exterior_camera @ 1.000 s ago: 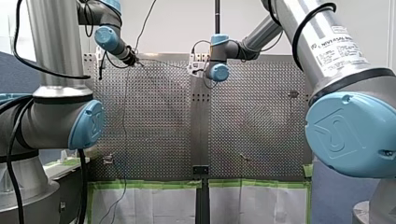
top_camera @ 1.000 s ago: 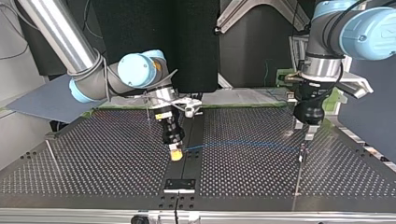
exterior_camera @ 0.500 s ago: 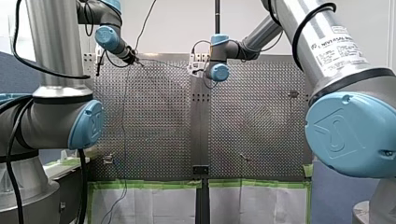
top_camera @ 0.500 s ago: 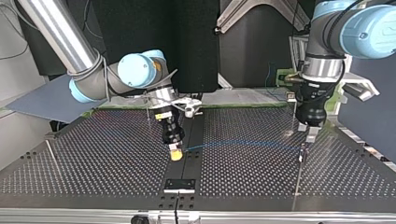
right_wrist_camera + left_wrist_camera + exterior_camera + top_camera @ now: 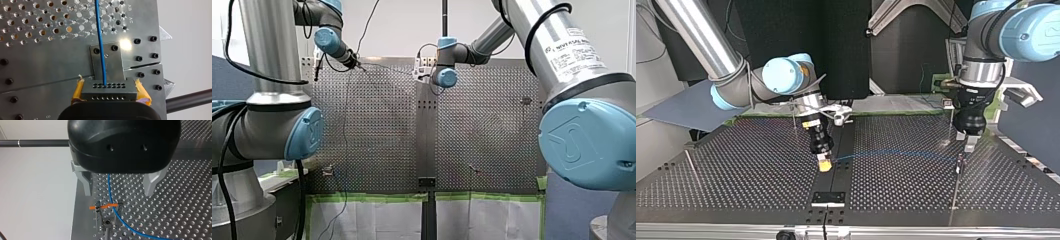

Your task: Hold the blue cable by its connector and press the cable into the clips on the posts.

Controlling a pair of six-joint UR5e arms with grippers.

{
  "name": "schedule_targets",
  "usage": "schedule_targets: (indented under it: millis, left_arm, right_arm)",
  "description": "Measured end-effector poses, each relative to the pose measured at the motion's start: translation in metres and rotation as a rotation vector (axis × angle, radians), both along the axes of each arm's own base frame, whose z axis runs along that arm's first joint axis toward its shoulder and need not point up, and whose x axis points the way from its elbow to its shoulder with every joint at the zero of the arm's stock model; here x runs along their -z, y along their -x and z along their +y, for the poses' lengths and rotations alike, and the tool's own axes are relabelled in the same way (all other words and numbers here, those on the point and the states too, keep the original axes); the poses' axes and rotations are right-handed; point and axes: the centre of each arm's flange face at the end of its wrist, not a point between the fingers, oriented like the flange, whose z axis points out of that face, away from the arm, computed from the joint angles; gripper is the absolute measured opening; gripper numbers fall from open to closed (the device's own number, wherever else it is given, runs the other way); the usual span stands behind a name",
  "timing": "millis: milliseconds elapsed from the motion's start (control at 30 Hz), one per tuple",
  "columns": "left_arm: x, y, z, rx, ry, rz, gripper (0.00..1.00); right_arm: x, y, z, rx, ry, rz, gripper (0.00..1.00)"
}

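The thin blue cable (image 5: pixel 896 152) runs low over the perforated table from my right gripper (image 5: pixel 824 164) to a post with a clip (image 5: pixel 960 161). In the right wrist view the yellow pads (image 5: pixel 78 91) are shut on the dark connector block (image 5: pixel 109 90), and the blue cable (image 5: pixel 100 37) leaves it straight ahead. My left gripper (image 5: pixel 118 192) hangs open just above the post's clip (image 5: pixel 108 208), which bears an orange marker. The blue cable (image 5: pixel 110 192) passes between the metal fingers (image 5: pixel 150 183) and lies in that clip. In the front view my left gripper (image 5: pixel 356 65) and my right gripper (image 5: pixel 424 75) are both at the far end.
More thin posts stand on the plate (image 5: pixel 377 130): one near the front left (image 5: pixel 328 170), one near the front middle (image 5: pixel 472 169), one at the right (image 5: pixel 526 101). A black bracket (image 5: pixel 828 198) sits on the centre seam near the top view's front edge. Green tape (image 5: pixel 372 197) lines the near edge.
My left gripper has shifted slightly above the post's clip, staying open. My right gripper, the connector and the cable stand as before.
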Motion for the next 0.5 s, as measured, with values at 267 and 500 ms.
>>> schedule_targets:
  millis: [267,500]
  left_arm:
    - [0.0,0.001,-0.002,-0.004,-0.007,-0.001,0.99]
    - [-0.003,0.004,-0.019,0.058,-0.014,-0.007,0.99]
  right_arm:
    - [0.0,0.0,0.0,0.0,-0.001,0.001,0.0]
    - [0.001,0.0,0.001,-0.001,-0.006,0.005,0.0]
